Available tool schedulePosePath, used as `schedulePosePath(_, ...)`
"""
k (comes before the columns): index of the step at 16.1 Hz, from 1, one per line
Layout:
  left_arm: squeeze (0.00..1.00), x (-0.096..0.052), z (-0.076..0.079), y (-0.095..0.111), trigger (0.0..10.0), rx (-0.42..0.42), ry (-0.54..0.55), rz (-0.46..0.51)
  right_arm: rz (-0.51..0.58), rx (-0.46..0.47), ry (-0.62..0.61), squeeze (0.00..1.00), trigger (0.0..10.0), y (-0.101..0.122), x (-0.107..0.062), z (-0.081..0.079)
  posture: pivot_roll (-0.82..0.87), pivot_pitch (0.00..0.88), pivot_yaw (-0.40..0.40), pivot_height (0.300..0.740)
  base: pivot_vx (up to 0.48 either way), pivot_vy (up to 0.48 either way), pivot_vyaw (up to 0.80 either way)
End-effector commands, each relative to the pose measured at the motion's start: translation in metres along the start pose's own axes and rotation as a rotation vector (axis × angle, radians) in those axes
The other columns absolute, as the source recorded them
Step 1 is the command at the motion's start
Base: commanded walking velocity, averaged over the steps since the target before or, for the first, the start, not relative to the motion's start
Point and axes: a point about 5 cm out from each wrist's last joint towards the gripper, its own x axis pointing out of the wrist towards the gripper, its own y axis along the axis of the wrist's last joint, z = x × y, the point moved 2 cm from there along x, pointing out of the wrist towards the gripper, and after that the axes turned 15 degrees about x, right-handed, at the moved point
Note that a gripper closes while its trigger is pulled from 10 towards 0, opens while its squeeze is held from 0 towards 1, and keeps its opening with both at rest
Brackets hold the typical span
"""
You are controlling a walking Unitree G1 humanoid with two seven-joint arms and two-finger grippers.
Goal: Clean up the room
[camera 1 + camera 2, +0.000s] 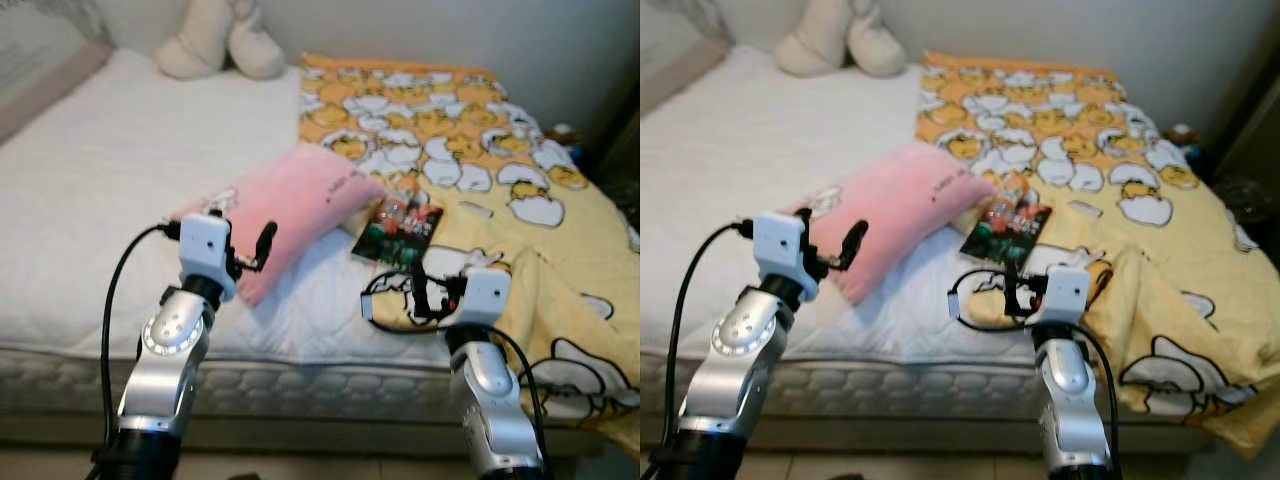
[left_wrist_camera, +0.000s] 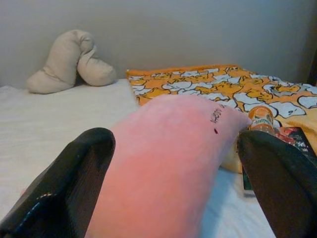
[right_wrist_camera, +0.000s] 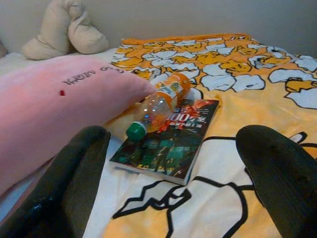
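One bed (image 1: 90, 190), pink pillow (image 1: 290, 205), yellow blanket (image 1: 480, 140)

Pillow (image 1: 290, 205): laid on the bed (image 1: 110, 190), left of the book (image 3: 168, 144).
Bottle (image 3: 158, 104): rested on the book, beside the pillow.
Blanket (image 1: 500, 180): spread on the right.

Pink pillow (image 1: 285, 205) as landmark: open white mattress (image 1: 110, 190) on its left, book (image 3: 168, 141) with bottle (image 3: 157, 104) on top wedged against its right end, yellow blanket (image 1: 520, 230) beyond, beige plush (image 1: 215, 40) well behind near wall.
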Motion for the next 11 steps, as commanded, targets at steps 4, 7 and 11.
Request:
schedulePosePath(4, 0.0, 0.002, 0.0067, 0.0074, 10.0, 0.012, -0.038, 0.025, -0.004, 0.003, -0.034, 0.0, 10.0, 0.0019, 0.0016, 0.0075, -0.02, 0.0, 0.007, 0.74, 0.0, 0.411, -0.58)
schedulePosePath(7, 0.0, 0.0037, 0.0077, 0.0007, 10.0, 0.058, -0.014, -0.027, 0.007, 0.009, -0.033, 0.0, 10.0, 0.0032, 0.0023, 0.0068, -0.02, 0.0, 0.005, 0.74, 0.0, 0.0, -0.41)
schedulePosePath(11, 0.0, 0.0026, 0.0053, 0.0065, 10.0, 0.023, 0.005, 0.007, 0.014, -0.003, -0.021, 0.0, 10.0, 0.0065, 0.0049, 0.0053, -0.02, 0.0, -0.001, 0.74, 0.145, 0.161, 0.0)
